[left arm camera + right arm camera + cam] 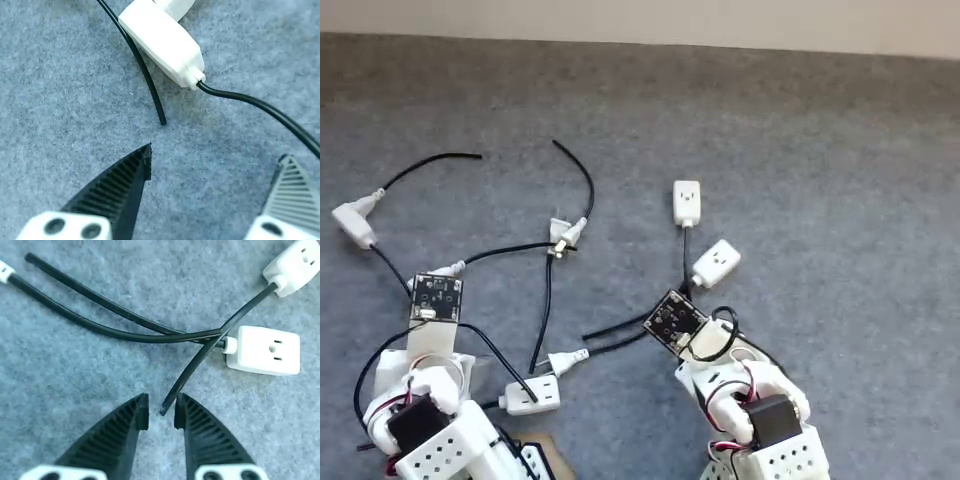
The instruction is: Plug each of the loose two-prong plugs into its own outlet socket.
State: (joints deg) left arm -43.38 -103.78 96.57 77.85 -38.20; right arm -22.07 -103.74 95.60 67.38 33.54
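Loose two-prong plugs (565, 237) lie scattered over the grey carpet (840, 150), and as far as I can make out only the far-left one is seated in an outlet. The one in the middle rests out in the open with its brass prongs bare, well apart from any socket. The near plug (568, 360) lies just beside the low socket (532, 395) between the two arms, close but, as best I can judge, not pushed in. On the right side the upper socket (687, 202) and the angled socket (716, 262) both show empty slots. The right gripper (162, 400) hangs low over the carpet near those two. Its jaws are only a sliver apart, with a cut cord end (165, 409) lying in the gap. It does not look clamped, and it holds no plug. The left gripper (215, 153) is spread wide above bare carpet with nothing in it. A white connector (162, 42) on a black cord lies just ahead of it, and I cannot tell whether that is a plug or a socket. So the rest of the job looks to lie ahead: each other plug has to be picked up, lined up with a free socket and pressed home.
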